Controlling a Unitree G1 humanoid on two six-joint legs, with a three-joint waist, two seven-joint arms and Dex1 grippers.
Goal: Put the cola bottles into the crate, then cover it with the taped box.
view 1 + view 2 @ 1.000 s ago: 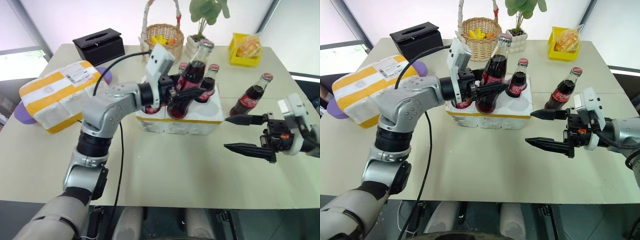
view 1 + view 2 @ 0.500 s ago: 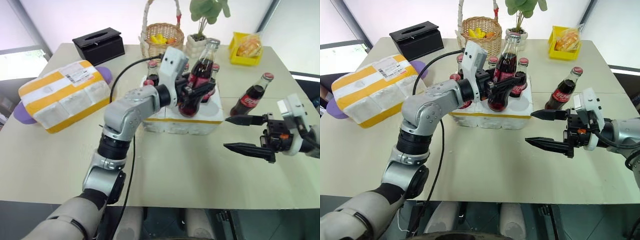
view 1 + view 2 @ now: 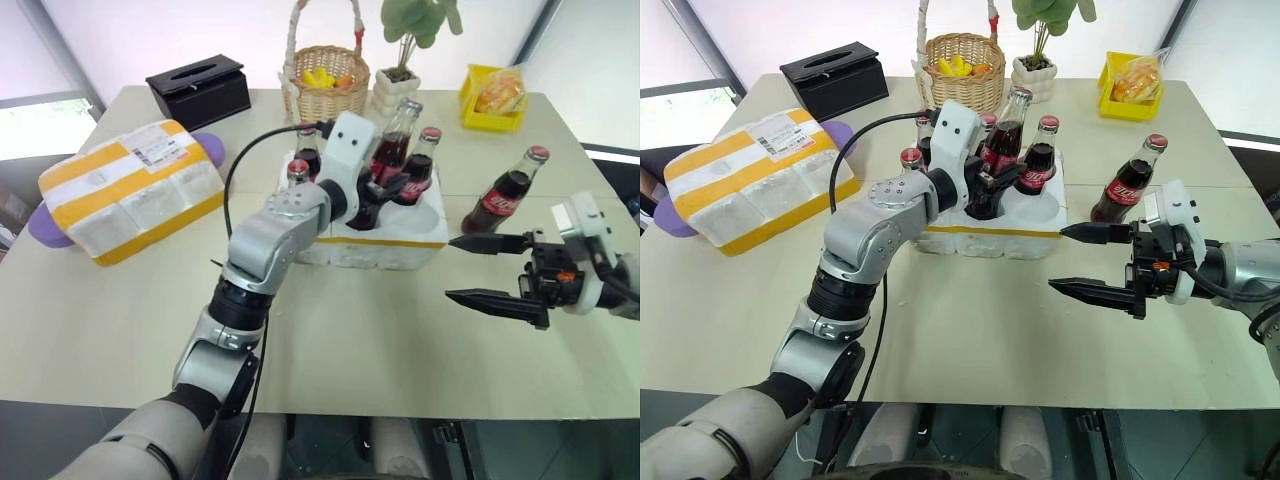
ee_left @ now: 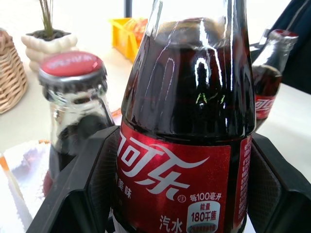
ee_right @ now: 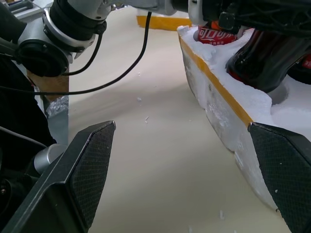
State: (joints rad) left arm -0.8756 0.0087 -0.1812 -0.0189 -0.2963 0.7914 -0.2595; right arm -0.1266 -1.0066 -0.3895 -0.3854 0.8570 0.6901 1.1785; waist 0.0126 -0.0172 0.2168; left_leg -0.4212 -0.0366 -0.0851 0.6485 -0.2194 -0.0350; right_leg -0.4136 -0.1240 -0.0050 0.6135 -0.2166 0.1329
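I've got the left gripper (image 3: pixel 992 190) clamped around the belly of a cola bottle (image 3: pixel 1006 138), its two black fingers (image 4: pixel 90 182) pressed against the red label on either side, and the bottle leans a little over the middle of the crate (image 3: pixel 990 236), its base down at a well. The crate sits mid-table, white foam with the yellow band along its top rim. I can count more bottles standing in it: one upright just beside the held one on the right (image 3: pixel 1039 160), one at the near-left corner (image 3: pixel 910 160), and others behind my forearm that I can't separate cleanly. One bottle (image 3: pixel 1124 182) stands on the table (image 3: pixel 970 320) to the right of the crate, apart from it. My right gripper (image 3: pixel 1092 261) hangs in front of that bottle, pointing left toward the crate, fingers spread wide with nothing between them. The taped box (image 3: pixel 752 180) lies well off to the left, tilted, shipping label facing up.
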